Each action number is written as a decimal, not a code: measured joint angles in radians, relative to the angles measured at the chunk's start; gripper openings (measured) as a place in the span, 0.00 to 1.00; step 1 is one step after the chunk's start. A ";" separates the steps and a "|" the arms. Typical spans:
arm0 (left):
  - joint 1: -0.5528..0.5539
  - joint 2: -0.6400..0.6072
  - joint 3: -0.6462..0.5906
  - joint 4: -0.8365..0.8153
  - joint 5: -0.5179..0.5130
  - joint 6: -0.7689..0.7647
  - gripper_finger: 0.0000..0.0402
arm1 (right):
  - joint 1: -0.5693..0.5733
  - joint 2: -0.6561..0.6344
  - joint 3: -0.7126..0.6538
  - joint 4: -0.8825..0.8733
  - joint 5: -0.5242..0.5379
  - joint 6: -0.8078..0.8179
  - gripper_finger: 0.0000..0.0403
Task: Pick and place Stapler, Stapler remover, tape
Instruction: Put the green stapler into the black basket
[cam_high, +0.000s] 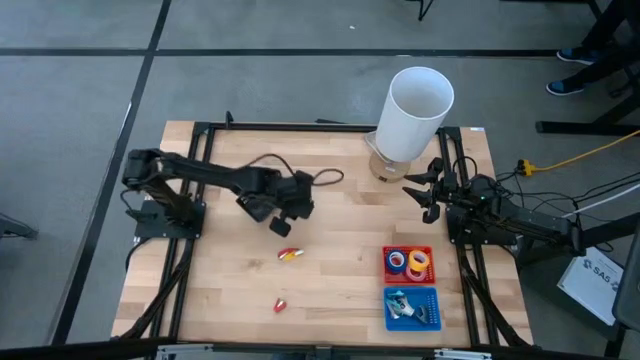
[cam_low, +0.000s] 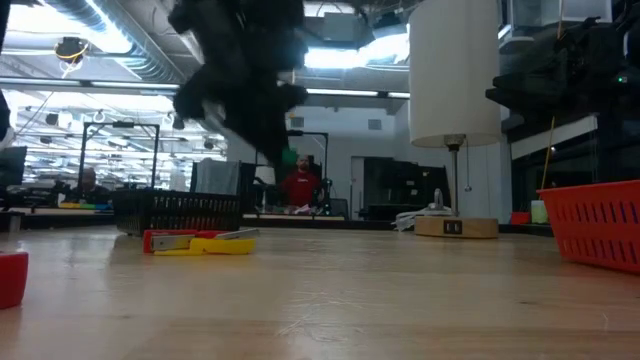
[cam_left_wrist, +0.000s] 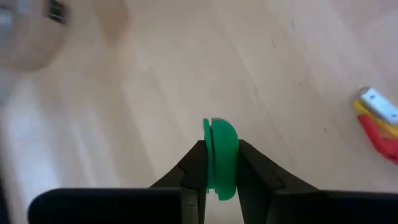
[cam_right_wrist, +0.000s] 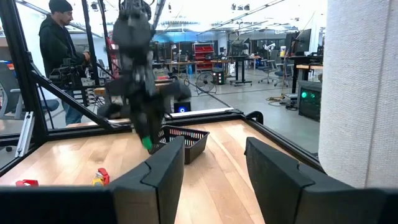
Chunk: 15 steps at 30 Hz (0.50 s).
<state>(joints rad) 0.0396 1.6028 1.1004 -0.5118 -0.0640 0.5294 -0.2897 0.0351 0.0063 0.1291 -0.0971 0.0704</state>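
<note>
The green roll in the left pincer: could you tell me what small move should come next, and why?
Probably carry it left toward the black basket. The left pincer is shut on the green roll, lifted off the table, and that basket is close by the left arm. The right pincer waits open near the white cylinder.

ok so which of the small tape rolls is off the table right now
The green tape roll, pinched edge-on in the left hand above the table. The other tape rolls, including an orange and a blue one, lie in the red basket.

Two dark jointed arms, black cables, tapering black fingers (cam_left_wrist: 255, 171).
</note>
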 joint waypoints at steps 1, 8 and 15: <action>0.005 -0.026 0.000 -0.005 -0.005 -0.007 0.13 | 0.000 0.000 0.000 0.000 0.000 0.000 0.43; 0.047 -0.197 0.000 -0.010 -0.028 -0.084 0.13 | 0.000 0.000 0.000 0.000 0.000 0.000 0.43; 0.055 -0.321 0.002 -0.008 -0.062 -0.134 0.13 | 0.000 0.000 0.000 0.000 0.000 0.000 0.43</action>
<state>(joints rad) 0.0944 1.2815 1.1019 -0.5194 -0.1262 0.3957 -0.2895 0.0350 0.0063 0.1291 -0.0971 0.0704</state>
